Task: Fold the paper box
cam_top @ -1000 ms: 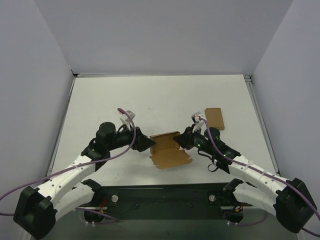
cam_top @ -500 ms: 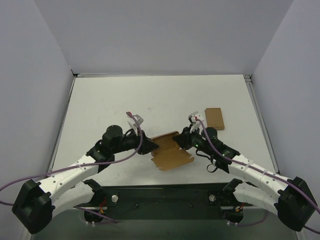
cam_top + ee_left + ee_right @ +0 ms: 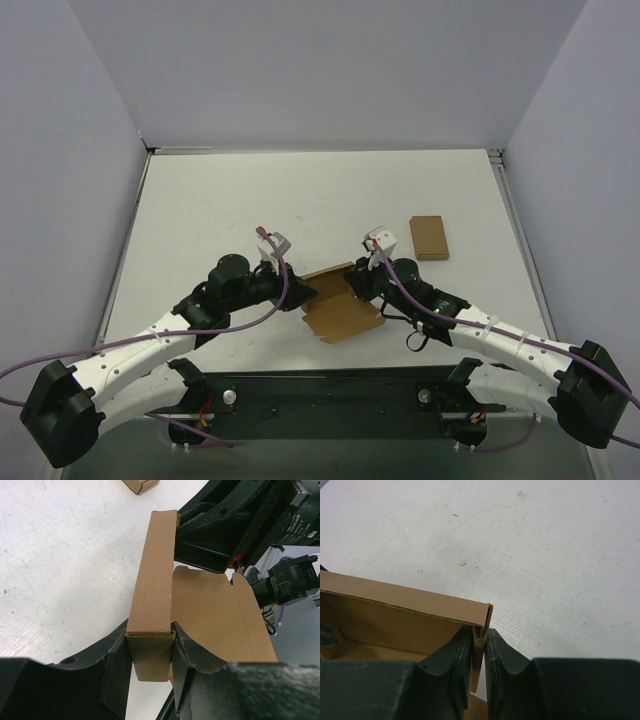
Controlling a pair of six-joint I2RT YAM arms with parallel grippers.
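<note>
Left of the plain cardboard rectangle (image 3: 428,237), the half-folded paper box (image 3: 340,305) hung above the worktop (image 3: 220,200). The left fingers (image 3: 117,655) pinched one end of its raised wall, the right fingers (image 3: 454,657) the other.

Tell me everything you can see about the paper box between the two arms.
The paper box is thin brown kraft cardboard, only partly folded. One long, narrow wall stands upright, and a wider panel with a notched, tabbed edge spreads open beside it on the side toward the arm bases. It is held above the white table. The left claw clasps one end of the raised wall. The right claw pinches the doubled cardboard edge at the other end.
</note>
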